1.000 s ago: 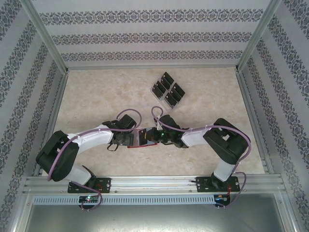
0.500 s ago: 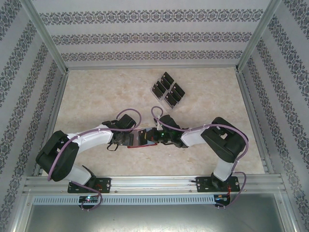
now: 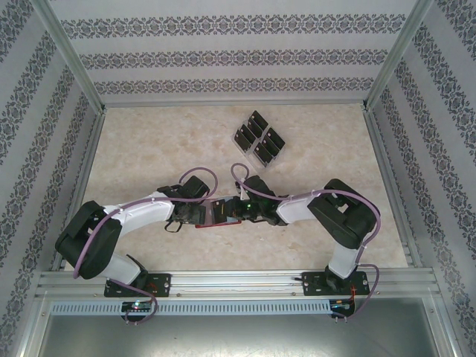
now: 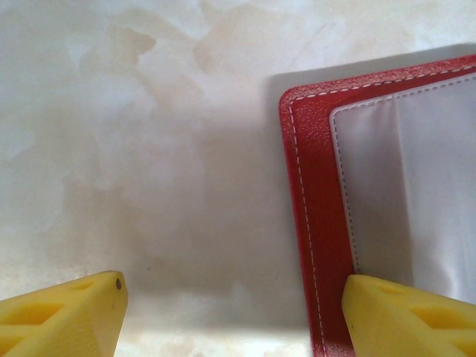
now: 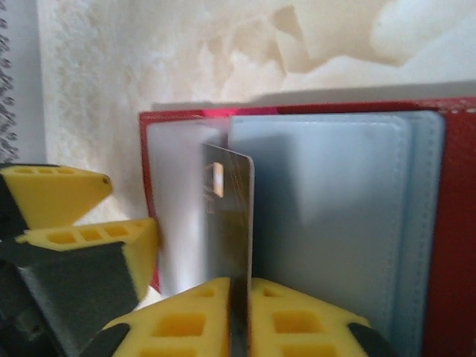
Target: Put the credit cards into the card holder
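Low in the right wrist view, the right gripper (image 5: pixel 239 312) pinches a credit card (image 5: pixel 227 216) at the open card holder (image 5: pixel 455 223). Next, slide it into a pocket. Beside it, the left gripper (image 4: pixel 234 311) is spread wide.

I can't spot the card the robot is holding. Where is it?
In the right wrist view, the credit card stands on edge between the right gripper's jaws, over the clear sleeves of the open red card holder.

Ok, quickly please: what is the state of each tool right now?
Left tool: open, holding nothing, one finger over the edge of the card holder.
Right tool: closed on an upright credit card.
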